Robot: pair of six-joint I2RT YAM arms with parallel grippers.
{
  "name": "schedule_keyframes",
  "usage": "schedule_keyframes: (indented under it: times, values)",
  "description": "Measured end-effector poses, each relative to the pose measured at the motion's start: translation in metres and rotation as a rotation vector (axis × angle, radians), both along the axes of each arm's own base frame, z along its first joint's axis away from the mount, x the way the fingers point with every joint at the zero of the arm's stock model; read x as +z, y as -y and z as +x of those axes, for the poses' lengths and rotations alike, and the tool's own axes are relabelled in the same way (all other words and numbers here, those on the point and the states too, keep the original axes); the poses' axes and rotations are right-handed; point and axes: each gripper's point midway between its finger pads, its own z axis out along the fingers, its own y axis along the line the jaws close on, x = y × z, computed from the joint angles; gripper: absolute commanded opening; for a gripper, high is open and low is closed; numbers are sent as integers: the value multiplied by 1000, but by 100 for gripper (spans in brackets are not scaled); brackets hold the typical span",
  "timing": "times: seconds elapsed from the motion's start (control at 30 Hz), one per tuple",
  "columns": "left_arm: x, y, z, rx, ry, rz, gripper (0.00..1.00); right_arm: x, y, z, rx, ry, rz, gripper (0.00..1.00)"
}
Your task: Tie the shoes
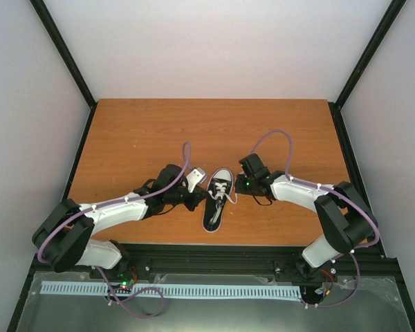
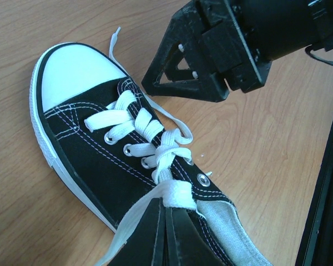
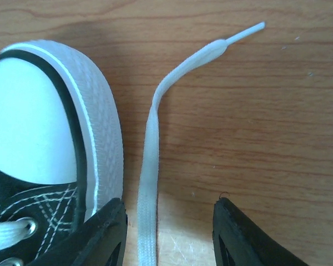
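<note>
Straddling the free lace [image 3: 149, 166] beside the toe cap [image 3: 28, 127], the right gripper [image 3: 169, 219] stands half open; the left gripper [image 2: 165, 208] pinches the other lace [image 2: 176, 194] over the sneaker [image 1: 218, 199], lying between both grippers on the table [image 1: 124, 138]. Closing squarely, low against the wood, should catch the strand.

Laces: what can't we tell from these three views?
- Left wrist: the heel of the sneaker is cut off by the bottom edge. The left fingers, shut on the pinched lace, hide where it runs behind them.
- Right wrist: the loose lace leaves the bottom edge between the open right fingers, so its eyelet end is out of frame.
- Top external: the laces are too small to trace any crossing.
</note>
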Motion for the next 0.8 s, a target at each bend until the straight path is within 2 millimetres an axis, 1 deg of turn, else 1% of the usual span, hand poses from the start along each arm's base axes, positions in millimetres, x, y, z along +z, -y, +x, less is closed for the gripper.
schedule_keyframes:
  times: [0.1, 0.27, 0.4, 0.53, 0.57, 0.67, 0.7, 0.8]
  values:
    - [-1, 0, -1, -1, -2, 0, 1, -8, -3, -1, 12, -23, 1, 42]
    - [-1, 0, -1, -4, -4, 0, 1, -13, -9, 5, 30, -34, -3, 37]
    - [-1, 0, -2, -6, -5, -2, 1, -14, -17, 11, 40, -26, -13, 28]
    - [-1, 0, -2, -6, -6, -2, 1, -16, -19, 14, 41, -14, -63, 19]
    - [-1, 0, -2, -6, -6, -2, 1, -16, -18, 14, 39, -11, -76, 17]
    - [-1, 0, -2, -7, -7, -3, 1, -18, -11, 14, 17, -5, -120, 4]
    - [-1, 0, -2, -8, -8, -3, 1, -18, -8, 14, 10, -2, -135, 3]
    - [-1, 1, -3, -10, -10, -5, 1, -19, 3, 15, -32, 9, -177, 3]
